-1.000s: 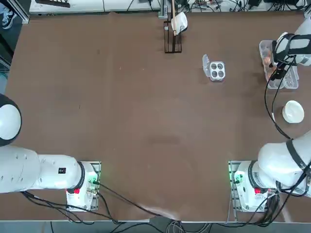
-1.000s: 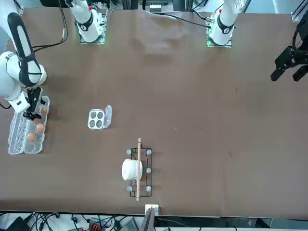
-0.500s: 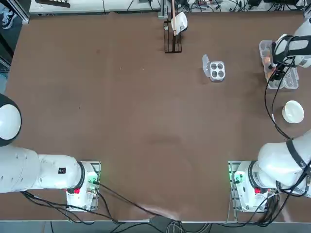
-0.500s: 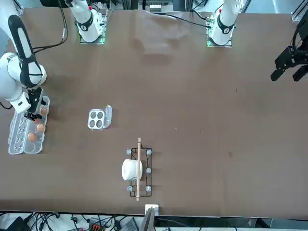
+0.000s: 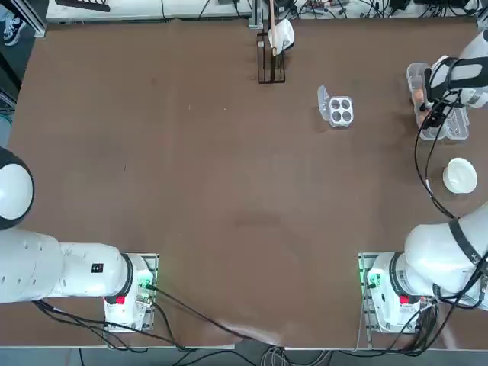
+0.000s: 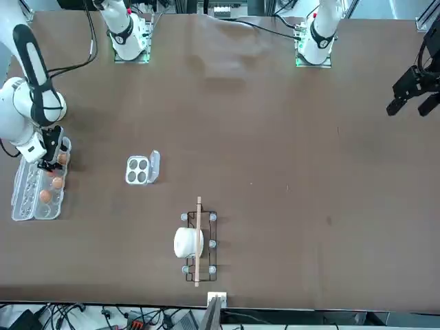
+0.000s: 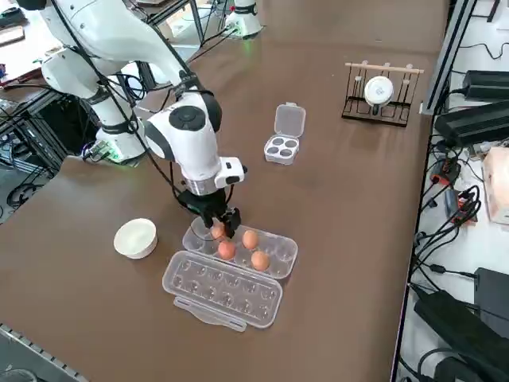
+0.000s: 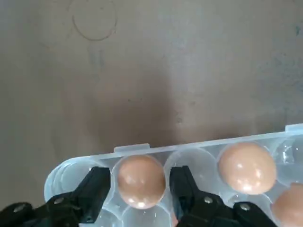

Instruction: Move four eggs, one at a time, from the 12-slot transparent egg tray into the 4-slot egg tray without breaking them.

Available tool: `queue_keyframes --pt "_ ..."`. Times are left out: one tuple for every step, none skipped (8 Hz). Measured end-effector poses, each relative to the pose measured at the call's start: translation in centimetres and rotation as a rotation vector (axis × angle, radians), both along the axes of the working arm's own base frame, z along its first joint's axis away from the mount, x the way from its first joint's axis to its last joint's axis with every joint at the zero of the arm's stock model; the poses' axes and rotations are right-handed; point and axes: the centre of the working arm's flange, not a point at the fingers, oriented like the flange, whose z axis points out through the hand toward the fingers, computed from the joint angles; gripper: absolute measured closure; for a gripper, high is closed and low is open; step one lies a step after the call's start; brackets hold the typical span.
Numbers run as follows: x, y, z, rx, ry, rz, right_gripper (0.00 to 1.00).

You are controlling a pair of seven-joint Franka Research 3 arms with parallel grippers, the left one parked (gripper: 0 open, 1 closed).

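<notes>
1. Spanning every view, 1 brown table (image 5: 229, 191) carries all the things.
2. 1 right arm (image 7: 187, 131) reaches over the table's right edge, its wrist bent down above the long tray.
3. 1 long tray (image 7: 283, 248) lies near that edge with its clear lid (image 7: 223, 290) folded flat open beside it. It has 12 cups in 2 rows of 6. 4 cups hold eggs, all grouped around the middle.
4. 1 wire rack (image 5: 271, 67) stands at the far edge with 1 white cup (image 5: 282, 34) and 1 wooden stick on it, well apart from both trays.
5. 1 white bowl (image 5: 460, 174) sits just beside the long tray, on the side nearer the arm's base.
6. 1 small tray (image 5: 340, 111) sits between the rack and the long tray, apart from both. Its 4 cups are all bare and its lid flap (image 5: 322, 101) is open.
7. 1 right gripper (image 8: 138, 178) is lowered into the long tray. Its jaws stand apart, with 1 finger (image 8: 97, 187) on each side of an egg and the pads just beside the shell. The wrist view does not show the pads pressing it.
8. 4 brown eggs in all: 1 egg (image 8: 140, 182) sits in the second cup from the end, between the fingers. The other 3 (image 7: 250, 239) rest in cups just beside it, and all 4 are seated in the long tray.
</notes>
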Motion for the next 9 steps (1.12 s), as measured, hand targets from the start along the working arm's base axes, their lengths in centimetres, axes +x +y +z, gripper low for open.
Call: queue_keyframes --pt "0.0 -0.1 -0.1 -0.001 -0.005 0.002 0.30" --pt "-0.1 -0.3 -0.1 -0.002 -0.004 0.001 0.34" --pt "-0.1 -0.4 0.0 -0.002 -0.004 -0.001 0.41" --pt "-0.1 -0.4 0.0 -0.002 -0.003 0.000 0.42" --pt "-0.1 -0.5 0.0 -0.002 -0.004 0.000 0.42" --pt "-0.2 -0.5 0.0 -0.001 -0.004 -0.001 0.42" --pt "-0.1 -0.5 0.0 -0.001 -0.003 -0.001 0.42" --pt "0.0 -0.6 0.2 0.005 0.003 -0.009 0.42" --pt "0.4 -0.9 0.9 0.021 0.018 -0.028 0.42"
